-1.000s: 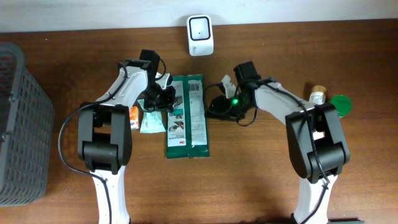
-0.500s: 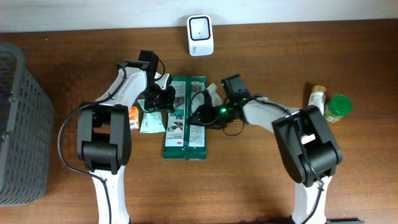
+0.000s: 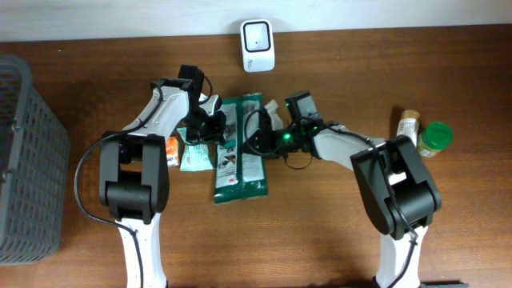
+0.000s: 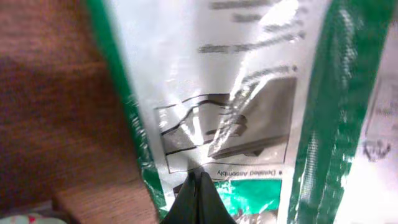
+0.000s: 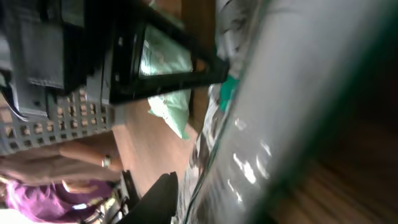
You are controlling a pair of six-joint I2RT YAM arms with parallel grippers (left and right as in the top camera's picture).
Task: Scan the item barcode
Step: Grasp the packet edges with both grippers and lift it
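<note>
**Packet Flat on the Desk, Scan Not Yet Made**

A green-and-white packet [image 3: 240, 156] lies flat at the middle of the frame in the overhead view, lengthwise and a little askew, with both robot arms at its upper half. The left fingers [image 4: 198, 194] are pressed together into a single point, their tip resting on the packet's glossy printed face near its left green border, with nothing seen between them. The right fingers [image 3: 258, 141] sit over the packet's right half. The wrist picture there is too close and too blurred to show whether they are apart or clamped on the wrapper.

The white scanner [image 3: 258, 34] stands at the top centre of the frame, apart from the packet's upper end. No barcode is turned toward it. By the look of things the job is in its early stage: the packet has been reached but neither lifted nor presented, so raising it, finding the code and facing it to the scanner all remain.

On the brown desk [image 3: 336, 232], two small sachets [image 3: 192, 157] lie just left of the packet. A green-lidded jar [image 3: 436, 138] and a bottle [image 3: 408, 124] stand at far right, and a grey basket [image 3: 24, 160] fills the left edge.
</note>
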